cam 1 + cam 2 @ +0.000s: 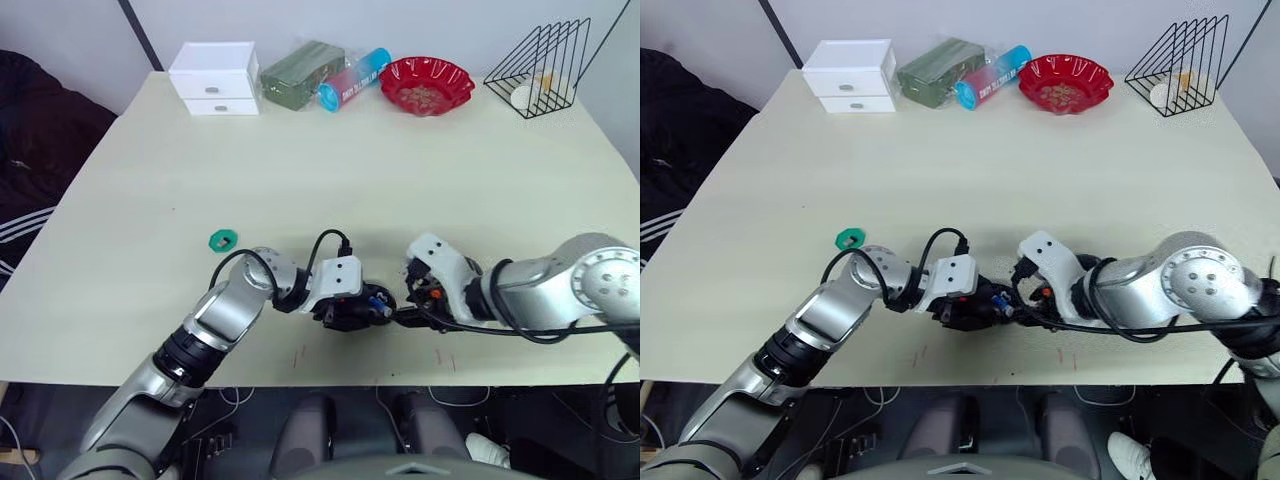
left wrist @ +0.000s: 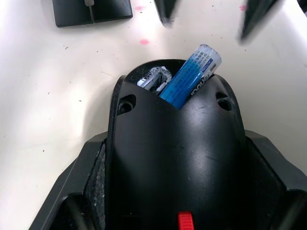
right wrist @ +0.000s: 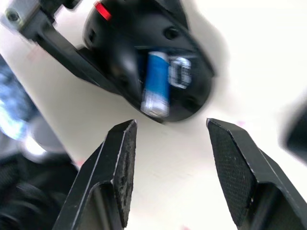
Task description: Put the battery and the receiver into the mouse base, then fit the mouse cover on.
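— Battery [image 2: 189,76] orientation?
— Tilted, one end sticking out of the mouse base [image 2: 172,143], near the table's [image 1: 330,180] front edge.
— Grippers?
— Left gripper [image 1: 352,310] clamps the base; right gripper [image 3: 168,158] spread, facing it.

Mouse cover [image 2: 92,11] cut off by frame edge; battery [image 2: 189,76] lower end hidden inside mouse base [image 2: 172,158].

looks like a robot lab / test room, not a home | plain cream table [image 1: 400,180] against a bare white wall | random props lined up at 12 o'clock: white mini drawer box [image 1: 214,78], red bowl [image 1: 426,84] | black wire rack [image 1: 538,68] at 1-2 o'clock | loose cables on the floor [image 1: 235,400] at 6 o'clock
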Controlling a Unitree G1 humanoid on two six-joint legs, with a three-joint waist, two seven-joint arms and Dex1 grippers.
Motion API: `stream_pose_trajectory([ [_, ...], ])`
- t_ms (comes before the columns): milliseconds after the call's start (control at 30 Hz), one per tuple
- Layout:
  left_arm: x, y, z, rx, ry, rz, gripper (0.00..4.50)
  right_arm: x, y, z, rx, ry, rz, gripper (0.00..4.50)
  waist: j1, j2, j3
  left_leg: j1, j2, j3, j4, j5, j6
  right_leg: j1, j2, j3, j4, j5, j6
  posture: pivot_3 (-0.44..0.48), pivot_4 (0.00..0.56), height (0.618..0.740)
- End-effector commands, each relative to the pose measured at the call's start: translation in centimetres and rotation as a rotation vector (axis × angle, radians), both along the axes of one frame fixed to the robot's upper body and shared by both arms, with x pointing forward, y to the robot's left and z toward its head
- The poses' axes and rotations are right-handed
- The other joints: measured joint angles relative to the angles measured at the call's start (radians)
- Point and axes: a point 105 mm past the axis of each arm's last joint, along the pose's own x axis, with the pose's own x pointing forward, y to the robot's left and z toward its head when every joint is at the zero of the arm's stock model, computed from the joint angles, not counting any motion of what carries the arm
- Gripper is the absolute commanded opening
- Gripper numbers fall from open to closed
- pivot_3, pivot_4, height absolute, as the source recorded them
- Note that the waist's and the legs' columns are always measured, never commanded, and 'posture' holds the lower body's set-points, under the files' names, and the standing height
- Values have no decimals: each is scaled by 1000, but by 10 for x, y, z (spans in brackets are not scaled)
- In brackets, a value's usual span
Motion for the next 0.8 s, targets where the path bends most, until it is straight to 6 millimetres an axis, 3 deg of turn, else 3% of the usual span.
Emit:
stream_pose_trajectory([
  [33, -7, 5, -22, 59, 76, 11, 2970, -5, 0, 10, 47, -78, 88, 2421, 0, 0, 0, 0, 0, 0, 0, 0, 0, 0, 0, 0, 0, 0, 0, 0, 150, 740],
  [200, -7, 6, -22, 61, 75, 10, 2970, -10, -1, 17, 224, -175, 156, 2421, 2, 0, 0, -1, -1, -2, 0, 0, 0, 1, 0, -2, -1, 0, 0, 0, 150, 740],
  [300, -7, 6, -22, 60, 79, 8, 2970, -9, 1, 22, 350, -292, 193, 1599, 2, 0, 0, 0, -2, -2, 0, 0, 0, 1, 1, -2, -1, 0, 0, 0, 150, 740],
  [400, -8, 5, -22, 60, 80, 8, 2970, -15, 0, 18, 392, -337, 253, 10, 2, 0, 0, 0, -4, -2, 0, 0, 0, 1, 2, -1, 0, 0, 0, 0, 150, 740],
  [800, -8, 5, -21, 58, 77, 7, 2970, -18, 6, -9, 521, -469, 337, 10, 2, 0, 0, 2, -4, -1, 2, 0, 0, 2, 3, 0, 3, 0, 0, 0, 150, 740],
])
